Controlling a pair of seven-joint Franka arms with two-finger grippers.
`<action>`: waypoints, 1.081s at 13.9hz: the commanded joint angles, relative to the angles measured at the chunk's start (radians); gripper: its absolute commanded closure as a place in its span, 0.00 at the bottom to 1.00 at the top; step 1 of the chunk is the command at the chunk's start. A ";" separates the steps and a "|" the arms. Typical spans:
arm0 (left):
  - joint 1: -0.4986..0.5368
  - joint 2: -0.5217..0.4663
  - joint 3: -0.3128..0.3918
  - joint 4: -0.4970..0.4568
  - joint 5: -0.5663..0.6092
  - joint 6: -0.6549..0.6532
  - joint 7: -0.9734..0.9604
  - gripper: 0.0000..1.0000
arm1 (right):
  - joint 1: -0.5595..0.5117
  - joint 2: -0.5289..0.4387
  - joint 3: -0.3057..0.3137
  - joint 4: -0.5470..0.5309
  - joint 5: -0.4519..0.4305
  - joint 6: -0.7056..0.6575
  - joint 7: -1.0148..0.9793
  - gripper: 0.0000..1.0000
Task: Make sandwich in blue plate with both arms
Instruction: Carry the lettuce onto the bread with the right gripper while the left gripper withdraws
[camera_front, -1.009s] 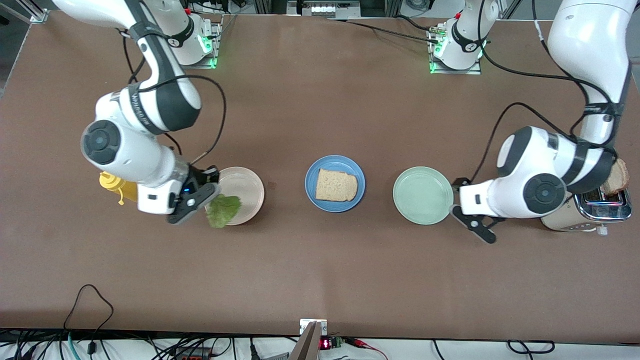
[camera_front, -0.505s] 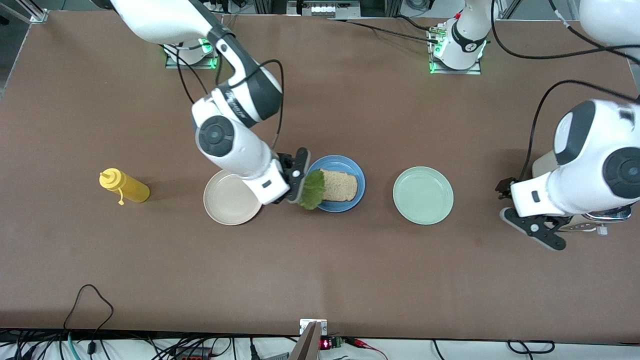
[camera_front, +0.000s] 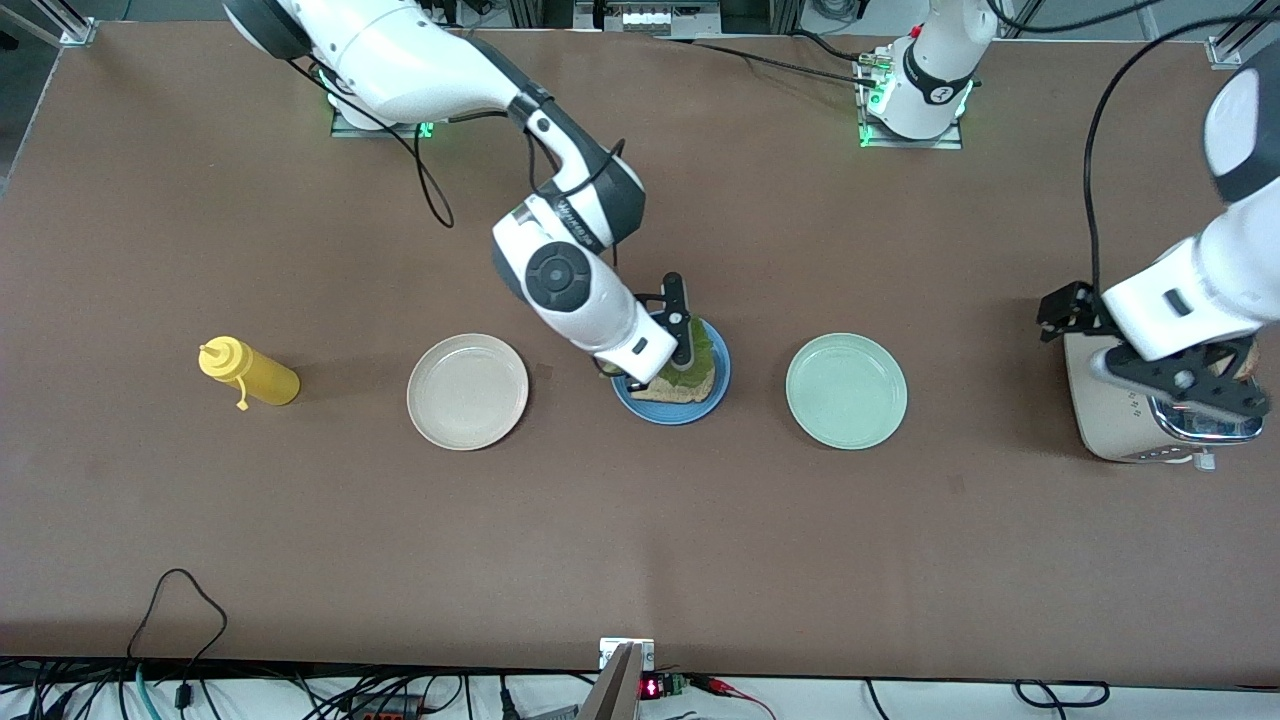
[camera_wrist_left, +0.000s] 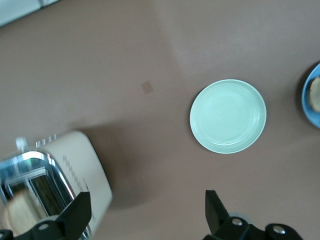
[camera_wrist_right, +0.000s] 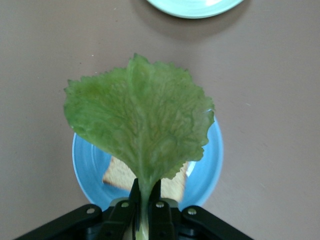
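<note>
One bread slice (camera_wrist_right: 172, 186) lies in the blue plate (camera_wrist_right: 207, 167). My right gripper (camera_wrist_right: 145, 202), pinching the lettuce leaf (camera_wrist_right: 140, 130) by its stem, hangs over it. My left gripper (camera_wrist_left: 147, 212), spread empty, hovers over the toaster (camera_front: 1125, 425). Remaining, in my judgement: lettuce, second slice.

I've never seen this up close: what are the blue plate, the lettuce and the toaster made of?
Blue plate: probably plastic or glazed ceramic, smooth and evenly coloured. Lettuce: looks thin, veined and crinkled; real or imitation, I can't tell. Toaster: matte beige shell with a mirror-bright, seemingly metal top.

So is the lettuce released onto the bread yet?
No. The right pincer is shut on the lettuce stem, holding it over the bread in the blue plate.
</note>
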 joint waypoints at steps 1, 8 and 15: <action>-0.044 -0.186 0.084 -0.207 -0.040 0.027 -0.059 0.00 | 0.047 0.068 -0.037 0.046 -0.044 0.030 -0.005 1.00; -0.032 -0.275 0.075 -0.285 -0.034 0.056 -0.062 0.00 | 0.100 0.123 -0.082 0.048 -0.051 0.117 0.081 1.00; -0.031 -0.279 0.086 -0.271 -0.034 0.019 -0.060 0.00 | 0.107 0.146 -0.082 0.038 -0.114 0.111 0.090 0.88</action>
